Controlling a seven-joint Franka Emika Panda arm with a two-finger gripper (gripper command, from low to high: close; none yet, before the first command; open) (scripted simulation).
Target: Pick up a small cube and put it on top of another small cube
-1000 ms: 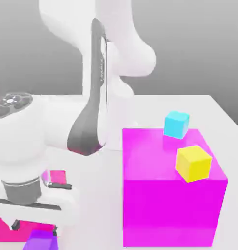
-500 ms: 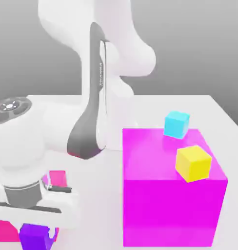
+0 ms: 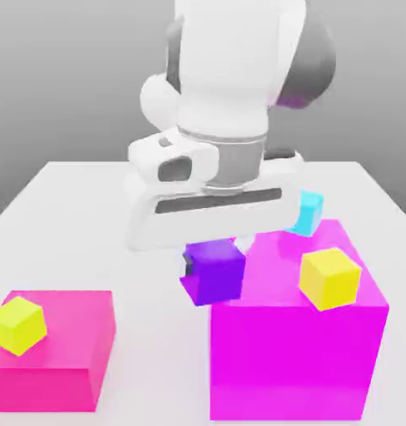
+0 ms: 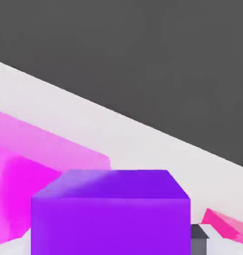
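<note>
While the exterior view gives us the yellow cube (image 3: 329, 278), the gripper (image 3: 213, 265) clamps the purple cube (image 3: 215, 272), tilted.

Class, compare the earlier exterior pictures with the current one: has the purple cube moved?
Yes. The purple cube has risen and shifted toward the exterior view's right, now held by the gripper beside the tall magenta block.

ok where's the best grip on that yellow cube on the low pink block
Take the yellow cube by two opposite flat side faces, coming straight down from above. It sits free on the low block near its left front corner in the exterior view, turned at an angle, so the wrist should probably be rotated to square the fingers with its faces.
</note>
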